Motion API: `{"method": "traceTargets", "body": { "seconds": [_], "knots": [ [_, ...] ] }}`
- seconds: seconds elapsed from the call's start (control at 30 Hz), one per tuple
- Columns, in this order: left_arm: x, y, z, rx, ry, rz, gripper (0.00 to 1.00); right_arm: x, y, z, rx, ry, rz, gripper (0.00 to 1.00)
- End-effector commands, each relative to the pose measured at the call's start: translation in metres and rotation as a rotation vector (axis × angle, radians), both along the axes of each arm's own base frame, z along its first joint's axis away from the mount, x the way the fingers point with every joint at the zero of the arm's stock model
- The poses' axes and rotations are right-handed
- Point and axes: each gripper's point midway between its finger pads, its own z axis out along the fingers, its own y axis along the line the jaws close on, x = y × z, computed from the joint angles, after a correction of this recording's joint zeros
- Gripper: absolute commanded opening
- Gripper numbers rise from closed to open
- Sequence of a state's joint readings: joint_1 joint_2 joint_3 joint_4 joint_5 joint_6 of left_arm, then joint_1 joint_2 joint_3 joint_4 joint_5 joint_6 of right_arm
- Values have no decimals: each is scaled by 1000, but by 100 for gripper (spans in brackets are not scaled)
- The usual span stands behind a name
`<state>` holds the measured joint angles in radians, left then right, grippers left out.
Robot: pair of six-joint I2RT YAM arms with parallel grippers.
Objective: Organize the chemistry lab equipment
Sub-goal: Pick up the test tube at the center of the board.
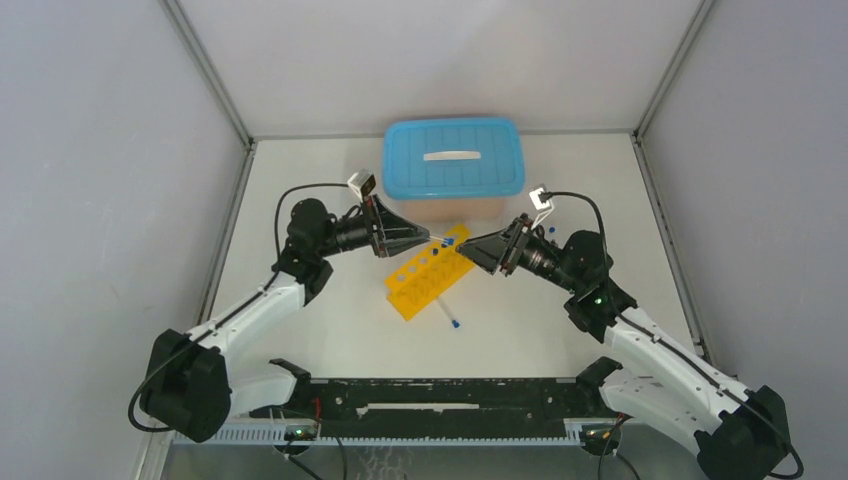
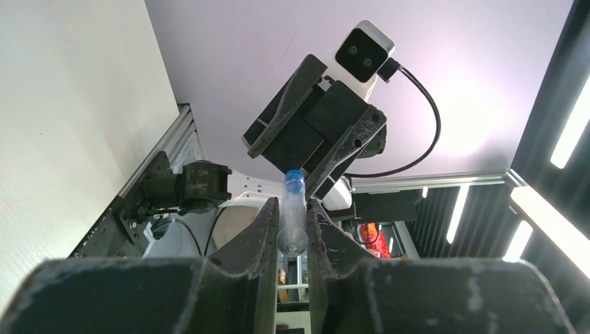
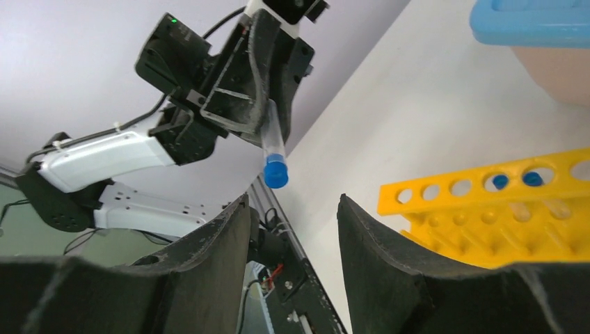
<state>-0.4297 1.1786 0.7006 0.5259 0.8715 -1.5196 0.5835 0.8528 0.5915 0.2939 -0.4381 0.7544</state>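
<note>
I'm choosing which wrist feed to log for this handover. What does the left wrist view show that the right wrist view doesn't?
Only the left wrist view: the left gripper shut on the rounded end of the blue-capped tube, and the right gripper facing it, jaws open, wrist camera above. Only the right wrist view: the yellow rack with two capped tubes seated in it, a corner of the blue-lidded box, and the left arm. Both: that held tube, cap toward the right gripper.

blue-lidded bin (image 1: 453, 160) at far edge of white table (image 1: 335, 335)
</note>
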Motion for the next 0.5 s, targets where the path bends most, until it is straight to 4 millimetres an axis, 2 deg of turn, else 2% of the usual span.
{"method": "traceTargets", "body": {
  "seconds": [0.0, 0.13, 0.47],
  "knots": [
    [1, 2, 8, -42, -30, 7, 11, -6, 4, 36, 119, -63, 49, 57],
    [1, 2, 6, -42, -28, 9, 11, -7, 4, 40, 136, -65, 55, 57],
    [1, 1, 5, -49, -23, 5, 11, -3, 8, 34, 129, -45, 69, 56]
  ]
}}
